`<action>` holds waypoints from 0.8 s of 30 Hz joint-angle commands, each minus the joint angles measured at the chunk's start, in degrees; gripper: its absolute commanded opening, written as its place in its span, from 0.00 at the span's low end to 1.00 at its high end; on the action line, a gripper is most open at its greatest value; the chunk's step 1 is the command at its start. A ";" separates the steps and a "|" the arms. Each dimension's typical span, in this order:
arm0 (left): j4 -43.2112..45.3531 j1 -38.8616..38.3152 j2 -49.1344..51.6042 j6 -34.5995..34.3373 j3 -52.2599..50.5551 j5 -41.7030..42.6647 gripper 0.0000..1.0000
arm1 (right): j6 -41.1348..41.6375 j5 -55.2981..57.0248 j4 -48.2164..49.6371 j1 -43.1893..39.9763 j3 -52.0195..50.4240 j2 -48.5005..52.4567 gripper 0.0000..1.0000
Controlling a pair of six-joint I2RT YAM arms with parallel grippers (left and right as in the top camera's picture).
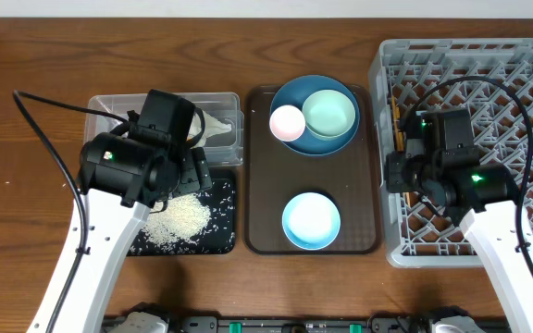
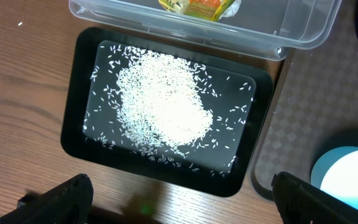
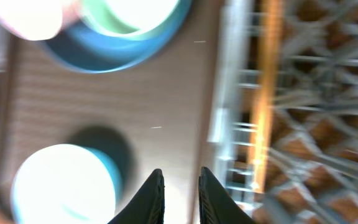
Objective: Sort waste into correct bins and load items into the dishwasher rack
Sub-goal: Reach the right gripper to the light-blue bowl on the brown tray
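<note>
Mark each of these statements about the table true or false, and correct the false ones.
1. The rice lies in the black tray. True.
2. The mint green bowl sits inside the dark blue bowl. True.
3. The light blue bowl is loaded in the dishwasher rack. False: it sits on the brown serving tray.
4. The left gripper is clamped on the snack wrapper. False: its jaws are wide open and empty above the black tray, and the wrapper lies in the clear tub.
</note>
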 commanded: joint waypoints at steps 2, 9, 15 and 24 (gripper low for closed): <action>-0.20 0.28 0.20 0.31 -0.13 -0.94 0.95 | 0.46 -16.72 0.28 0.42 0.87 -0.15 0.21; -0.20 0.28 0.20 0.31 -0.13 -0.94 0.95 | 1.57 -19.50 0.31 5.92 0.83 -0.02 0.45; -0.20 0.28 0.20 0.31 -0.13 -0.94 0.95 | 1.57 -19.45 1.81 13.75 0.83 0.04 0.59; -0.20 0.28 0.20 0.31 -0.13 -0.96 0.95 | 6.49 -10.93 5.07 24.57 0.70 2.80 0.67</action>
